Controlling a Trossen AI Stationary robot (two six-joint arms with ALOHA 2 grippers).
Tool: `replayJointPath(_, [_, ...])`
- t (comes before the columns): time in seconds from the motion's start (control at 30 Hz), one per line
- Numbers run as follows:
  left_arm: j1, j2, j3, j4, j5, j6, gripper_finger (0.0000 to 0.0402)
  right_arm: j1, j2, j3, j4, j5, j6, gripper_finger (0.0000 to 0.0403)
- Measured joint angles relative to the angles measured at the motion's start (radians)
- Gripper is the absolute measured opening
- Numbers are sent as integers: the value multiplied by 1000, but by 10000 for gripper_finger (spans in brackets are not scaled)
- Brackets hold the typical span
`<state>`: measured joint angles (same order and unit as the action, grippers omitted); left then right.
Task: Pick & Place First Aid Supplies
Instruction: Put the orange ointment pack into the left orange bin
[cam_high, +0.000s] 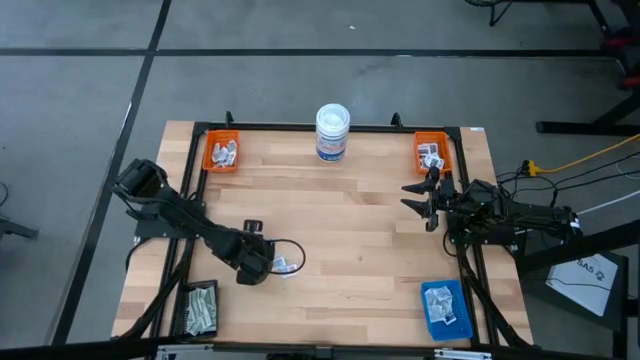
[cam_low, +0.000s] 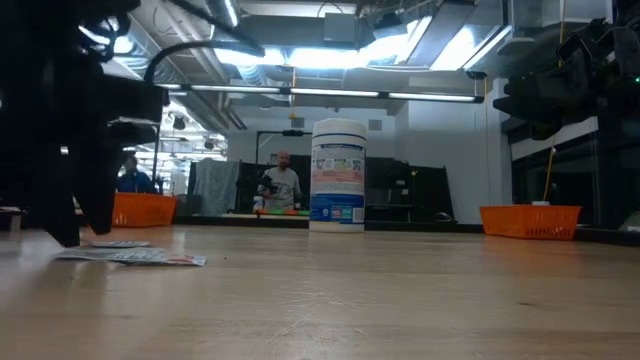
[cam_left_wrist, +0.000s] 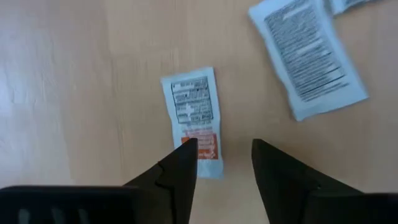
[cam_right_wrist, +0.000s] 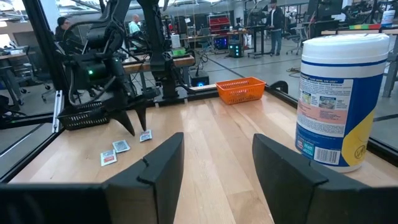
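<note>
Wooden table (cam_high: 360, 230): orange trays (cam_high: 222, 152) hold packets (cam_high: 224, 153); left pincer (cam_left_wrist: 224, 163) part open, right pincer (cam_right_wrist: 217, 155) part open, empty.

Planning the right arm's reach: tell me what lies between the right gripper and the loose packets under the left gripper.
Bare wooden tabletop, per the high view, separates the right gripper from the small white paper packets beneath the left gripper.

Left arm reaches from nine o'clock toward six, its gripper (cam_high: 277, 263) pointing down, fingers (cam_left_wrist: 180, 171) parted; right arm waits at three o'clock, gripper (cam_high: 418, 195) level, fingers (cam_right_wrist: 158, 165) apart, holding nothing.
</note>
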<state>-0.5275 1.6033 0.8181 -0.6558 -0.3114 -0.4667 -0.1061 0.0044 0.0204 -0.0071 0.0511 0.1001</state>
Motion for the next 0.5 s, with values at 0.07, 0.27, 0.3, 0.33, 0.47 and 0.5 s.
replayJointPath(0.07, [6,19,0,-3,-3,-1,149,0,0,0,0,0,0,191])
replayJointPath(0.27, [34,32,-21,7,12,-2,148,0,0,0,0,0,0,191])
replayJointPath(0.3, [41,28,-30,14,19,-2,147,0,0,0,0,0,0,191])
replayJointPath(0.33, [48,22,-43,26,29,-2,146,0,0,0,0,0,0,191])
replayJointPath(0.47, [79,11,-72,66,91,-3,141,0,0,0,0,0,0,191])
replayJointPath(0.5, [83,11,-73,67,97,-3,138,0,0,0,0,0,0,191])
